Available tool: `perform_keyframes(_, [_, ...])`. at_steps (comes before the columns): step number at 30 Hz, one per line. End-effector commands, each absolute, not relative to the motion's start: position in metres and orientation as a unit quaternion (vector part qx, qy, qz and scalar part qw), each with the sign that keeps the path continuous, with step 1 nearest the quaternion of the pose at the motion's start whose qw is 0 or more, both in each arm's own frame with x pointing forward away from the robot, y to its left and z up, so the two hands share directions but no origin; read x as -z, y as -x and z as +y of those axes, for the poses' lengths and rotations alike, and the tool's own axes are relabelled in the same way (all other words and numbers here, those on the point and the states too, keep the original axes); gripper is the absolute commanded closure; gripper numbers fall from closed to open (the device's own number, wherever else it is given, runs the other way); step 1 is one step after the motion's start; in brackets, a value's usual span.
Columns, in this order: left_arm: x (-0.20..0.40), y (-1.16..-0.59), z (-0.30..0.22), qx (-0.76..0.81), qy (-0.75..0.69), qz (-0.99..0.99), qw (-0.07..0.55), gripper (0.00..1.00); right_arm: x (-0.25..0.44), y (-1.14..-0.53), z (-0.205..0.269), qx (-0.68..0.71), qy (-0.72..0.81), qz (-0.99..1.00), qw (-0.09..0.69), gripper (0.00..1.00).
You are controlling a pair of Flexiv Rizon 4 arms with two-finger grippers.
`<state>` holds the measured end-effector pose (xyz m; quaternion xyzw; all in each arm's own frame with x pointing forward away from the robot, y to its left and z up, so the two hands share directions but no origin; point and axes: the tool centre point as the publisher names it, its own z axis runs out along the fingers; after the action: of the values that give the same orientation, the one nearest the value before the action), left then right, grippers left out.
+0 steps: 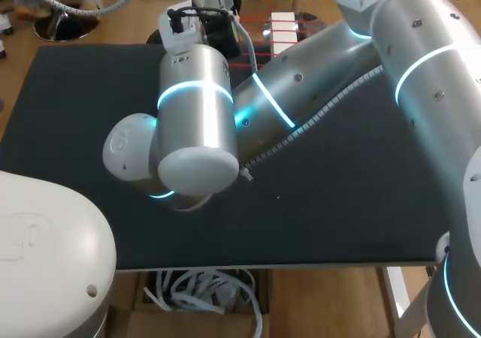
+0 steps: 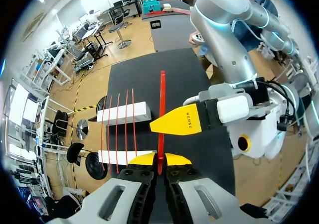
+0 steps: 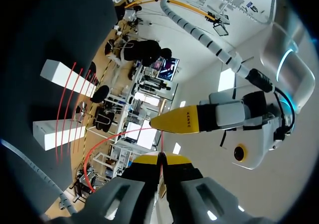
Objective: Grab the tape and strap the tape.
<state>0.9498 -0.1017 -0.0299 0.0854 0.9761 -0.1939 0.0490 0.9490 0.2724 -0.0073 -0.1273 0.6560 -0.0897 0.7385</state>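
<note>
the black table spans the scene, and the right arm lies across it toward the far middle. white blocks with red strips over them sit at the far edge. the left gripper is closed tight on the red tape, which runs ahead of it beside the blocks. the right gripper is pinched closed on the tape too.

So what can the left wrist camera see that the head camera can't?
Only the left wrist view shows the left gripper pinching the red tape between its yellow tips, with the right gripper close beside the tape. Only the head view shows the right arm stretching right across the black table from its right side. Both show that table and the white blocks crossed by thin red strips.
</note>
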Motion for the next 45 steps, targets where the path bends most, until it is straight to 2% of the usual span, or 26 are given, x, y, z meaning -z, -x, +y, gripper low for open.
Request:
perform_keyframes(1, [0.029, -0.950, -0.102, 0.192, -0.085, 0.977, 0.048, 1.00, 0.006, -0.949, 0.273, 0.090, 0.130, 0.656, 0.738, 1.00])
perform_keyframes(37, [0.029, -0.950, -0.102, 0.192, -0.085, 0.977, 0.048, 1.00, 0.006, -0.947, 0.292, 0.081, 0.137, 0.659, 0.735, 1.00])
perform_keyframes(38, [0.029, -0.950, -0.102, 0.192, -0.085, 0.977, 0.048, 1.00, 0.006, -0.947, 0.291, 0.081, 0.137, 0.659, 0.736, 0.90])
perform_keyframes(39, [0.029, -0.950, -0.102, 0.192, -0.085, 0.977, 0.048, 1.00, 0.006, -0.948, 0.291, 0.082, 0.136, 0.659, 0.736, 0.69])
perform_keyframes(40, [0.029, -0.950, -0.102, 0.192, -0.085, 0.977, 0.048, 1.00, 0.005, -0.948, 0.290, 0.084, 0.134, 0.658, 0.736, 0.57])
perform_keyframes(43, [0.029, -0.950, -0.102, 0.192, -0.085, 0.977, 0.048, 1.00, 0.004, -0.948, 0.287, 0.086, 0.133, 0.657, 0.737, 0.40])
perform_keyframes(45, [0.029, -0.950, -0.102, 0.192, -0.085, 0.977, 0.048, 1.00, 0.003, -0.947, 0.285, 0.087, 0.129, 0.657, 0.738, 0.57])
